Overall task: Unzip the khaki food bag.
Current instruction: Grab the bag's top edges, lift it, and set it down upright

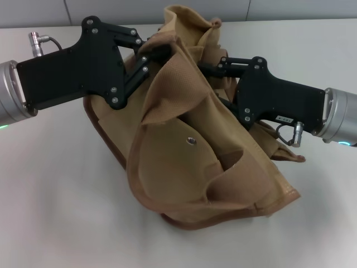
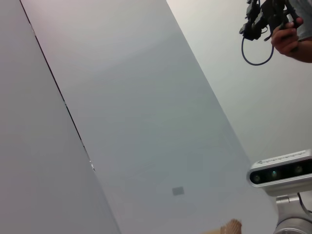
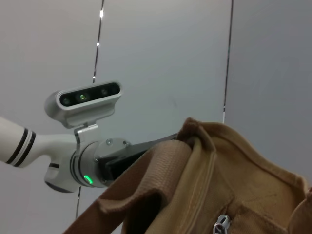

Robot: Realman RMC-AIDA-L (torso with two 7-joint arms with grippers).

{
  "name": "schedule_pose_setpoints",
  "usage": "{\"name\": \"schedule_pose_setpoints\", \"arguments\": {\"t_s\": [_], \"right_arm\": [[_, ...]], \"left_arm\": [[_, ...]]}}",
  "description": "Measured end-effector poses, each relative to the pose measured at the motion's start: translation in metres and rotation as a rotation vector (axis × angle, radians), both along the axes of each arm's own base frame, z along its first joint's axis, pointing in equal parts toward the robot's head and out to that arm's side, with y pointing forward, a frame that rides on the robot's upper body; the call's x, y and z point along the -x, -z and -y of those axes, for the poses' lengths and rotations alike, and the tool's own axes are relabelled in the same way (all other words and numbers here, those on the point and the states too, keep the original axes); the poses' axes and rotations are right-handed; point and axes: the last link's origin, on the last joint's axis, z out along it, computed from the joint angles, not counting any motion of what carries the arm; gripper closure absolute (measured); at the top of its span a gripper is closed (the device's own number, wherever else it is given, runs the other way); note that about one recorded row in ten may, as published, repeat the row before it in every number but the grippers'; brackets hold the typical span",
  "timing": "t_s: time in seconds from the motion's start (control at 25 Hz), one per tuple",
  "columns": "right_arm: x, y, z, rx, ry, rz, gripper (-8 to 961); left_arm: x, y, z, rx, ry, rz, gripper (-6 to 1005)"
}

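Khaki food bag lies slumped and tipped at the centre of the head view on the white tabletop, front pocket and metal snap facing the camera; its top is bunched up toward the upper middle of the frame; soft canvas, it looks light and collapses readily, so it will likely fold rather than resist a pull; one side wants bracing while the zipper is drawn.

Left end effector enters from the upper left of the frame, its tips at the fabric at the bag's top, buried in folds; it is pinching cloth. Right end effector comes in from the right at mid-height and reaches into the top folds; its state cannot be told.

Right wrist view shows a webbing handle draped across the bag's top and a metal zipper pull at the lower edge of the frame; judged the proper point of hold. The handle and crumpled canvas stand in the way of the zipper line.

Left wrist view shows mainly wall panels; a person's hand holding a cabled device sits at its upper right.
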Motion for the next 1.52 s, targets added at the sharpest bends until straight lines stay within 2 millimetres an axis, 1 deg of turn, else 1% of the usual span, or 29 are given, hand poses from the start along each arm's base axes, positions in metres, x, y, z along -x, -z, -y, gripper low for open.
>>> {"name": "schedule_pose_setpoints", "arguments": {"t_s": [0.4,0.6,0.68,0.84,0.96,1.16,1.36,1.52], "right_arm": [[0.003,0.004,-0.009,0.012,0.039,0.014,702],[0.004,0.006,-0.014,0.029,0.07,0.03,803],[0.004,0.006,-0.014,0.03,0.068,0.028,843],[0.008,0.005,-0.006,0.045,0.008,0.011,924],[0.01,0.005,-0.002,0.056,-0.02,0.008,954],[0.009,0.005,-0.001,0.06,-0.015,0.007,895],[0.011,0.007,0.0,0.071,-0.035,0.024,720],[0.01,0.005,-0.001,0.052,-0.027,0.015,599]], "left_arm": [[-0.003,0.002,0.0,0.009,0.012,-0.003,965],[-0.004,0.002,0.0,0.009,0.015,-0.003,965],[-0.004,0.002,0.0,0.01,0.017,-0.003,965],[-0.005,0.002,-0.001,0.011,0.019,-0.002,965],[-0.004,0.002,-0.001,0.011,0.019,-0.003,965],[-0.005,0.002,-0.001,0.011,0.02,-0.003,965],[-0.005,0.002,-0.001,0.012,0.019,-0.003,965],[-0.005,0.002,-0.001,0.011,0.02,-0.003,965]]}}
